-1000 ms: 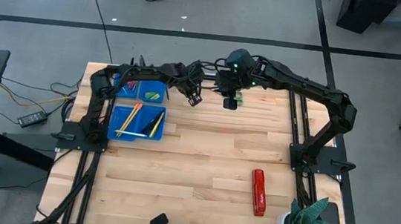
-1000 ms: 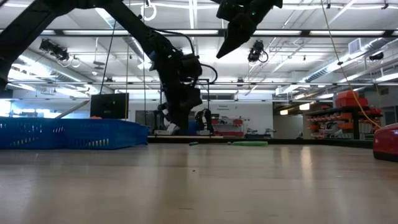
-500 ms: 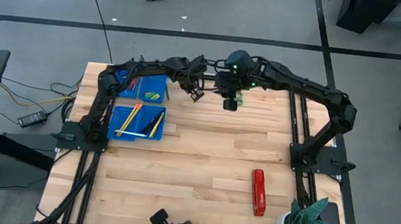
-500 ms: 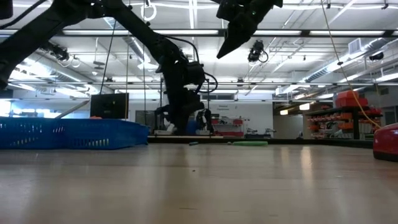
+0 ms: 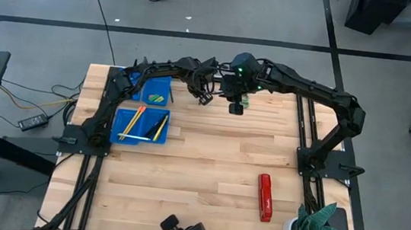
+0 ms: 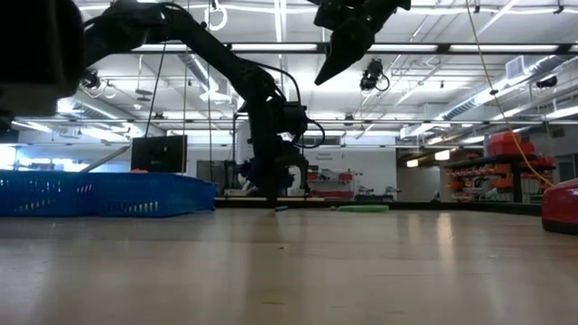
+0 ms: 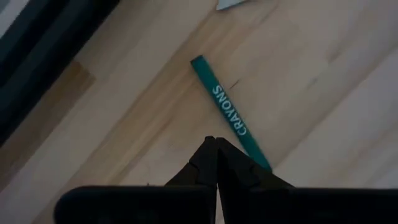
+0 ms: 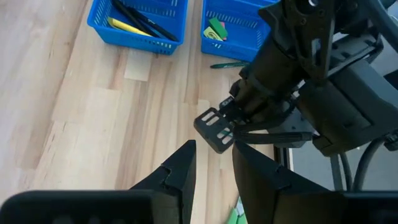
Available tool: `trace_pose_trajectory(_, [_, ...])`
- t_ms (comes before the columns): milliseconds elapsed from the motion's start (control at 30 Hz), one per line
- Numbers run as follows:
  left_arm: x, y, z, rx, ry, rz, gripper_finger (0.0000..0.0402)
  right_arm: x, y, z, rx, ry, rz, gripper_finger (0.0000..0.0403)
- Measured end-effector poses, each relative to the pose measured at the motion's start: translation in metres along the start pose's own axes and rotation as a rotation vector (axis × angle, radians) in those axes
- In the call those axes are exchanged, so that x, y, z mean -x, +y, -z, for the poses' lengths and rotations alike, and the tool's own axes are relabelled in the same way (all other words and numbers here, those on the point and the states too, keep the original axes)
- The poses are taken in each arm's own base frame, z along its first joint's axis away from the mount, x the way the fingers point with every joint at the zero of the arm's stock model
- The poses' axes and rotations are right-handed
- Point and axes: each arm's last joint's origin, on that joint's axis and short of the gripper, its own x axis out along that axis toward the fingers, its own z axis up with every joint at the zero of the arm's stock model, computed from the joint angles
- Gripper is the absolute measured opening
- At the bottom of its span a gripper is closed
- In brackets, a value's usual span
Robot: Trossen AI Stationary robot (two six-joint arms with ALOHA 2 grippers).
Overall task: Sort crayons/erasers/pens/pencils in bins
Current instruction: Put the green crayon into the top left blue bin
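Currently the left gripper (image 7: 216,146) sits low over the far edge of the table (image 5: 207,169), fingers pressed together with nothing between them. In its wrist view a green crayon (image 7: 230,113) printed "CRAYONS" lies flat on the wood just past the fingertips, and its near end runs under them. Judgement: the shut tips are lined up on the crayon either to nudge it or as an approach before opening; no grasp exists yet.

Right gripper (image 8: 212,168) hovers high above the same area, jaws apart and empty, looking down on the left arm's wrist. It probably holds there to stay clear while the left arm works. A green object lies on the table below it, too cut off to identify.

Bins (image 5: 143,112): 3 of them are clear in the high view near the left arm's base; the arm covers any others. The nearer two hold long sticks, yellow, orange and dark, laid lengthwise because they match the bins' length. The farther bin (image 8: 233,28) holds small green and yellow pieces, so short stock collects there. A thin green stick lies on the wood just beside that bin.

Red stapler (image 5: 264,197) rests well apart on the right side, untouched.
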Motion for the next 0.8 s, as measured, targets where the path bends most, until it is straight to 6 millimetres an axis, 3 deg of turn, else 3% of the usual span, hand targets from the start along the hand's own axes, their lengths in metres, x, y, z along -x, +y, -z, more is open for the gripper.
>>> trace_pose_trajectory(600, [-0.0056,0.0049,-0.0033,0.009,-0.013,0.047,0.0011,-0.0001,0.0008,0.0004,-0.006,0.006,-0.004,0.0112])
trace_pose_trajectory(800, [-0.0056,0.0037,-0.0031,-0.106,-0.018,0.023,0.0012,-0.0001,0.0008,0.0004,-0.006,0.006,-0.004,0.0112])
